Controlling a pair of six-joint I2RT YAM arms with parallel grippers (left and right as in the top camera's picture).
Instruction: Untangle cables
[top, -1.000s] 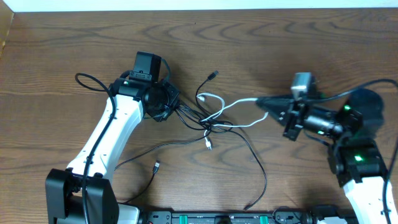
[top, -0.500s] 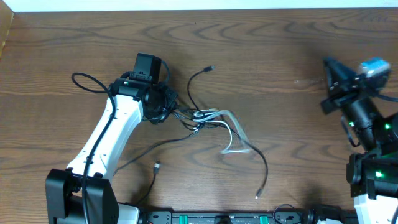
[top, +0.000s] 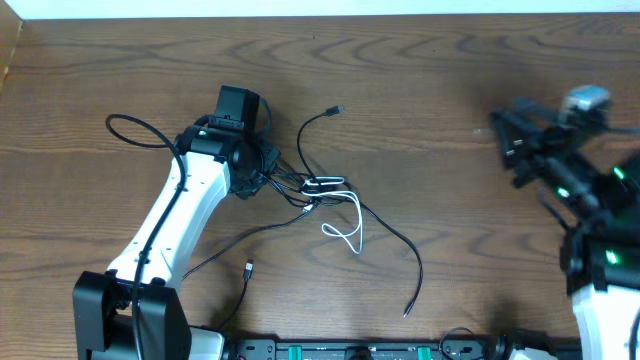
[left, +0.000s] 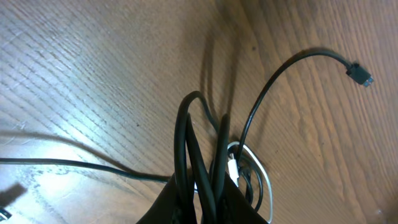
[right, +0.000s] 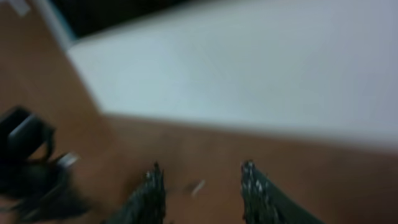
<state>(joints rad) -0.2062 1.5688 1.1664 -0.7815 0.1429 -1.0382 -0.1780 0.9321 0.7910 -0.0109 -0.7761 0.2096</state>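
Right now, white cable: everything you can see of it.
The white cable is thin, short, smooth-sheathed. It lies slack on the wooden table, curling in a loose loop right of the black cables. Its upper end runs into that tangle by the left pincer; the open right pincer is well clear.

the right hand (top: 505, 135) has let go of the white cable (top: 358, 212) and swung from the middle of the tabletop (top: 450, 60) to the far right, well apart from the cables (top: 305, 185). its fingers (right: 153, 186), closed on that cable a second ago, now stand apart with nothing between them. the white cable, then stretched taut toward the right, has sprung back and lies slack in a small loop just near and right of the bundle. the bundle has bunched closer to the left hand (top: 260, 172). the long black cable's free end (top: 405, 313) has slid slightly away from the near edge, and the far plug (top: 340, 108) has moved a little farther off.
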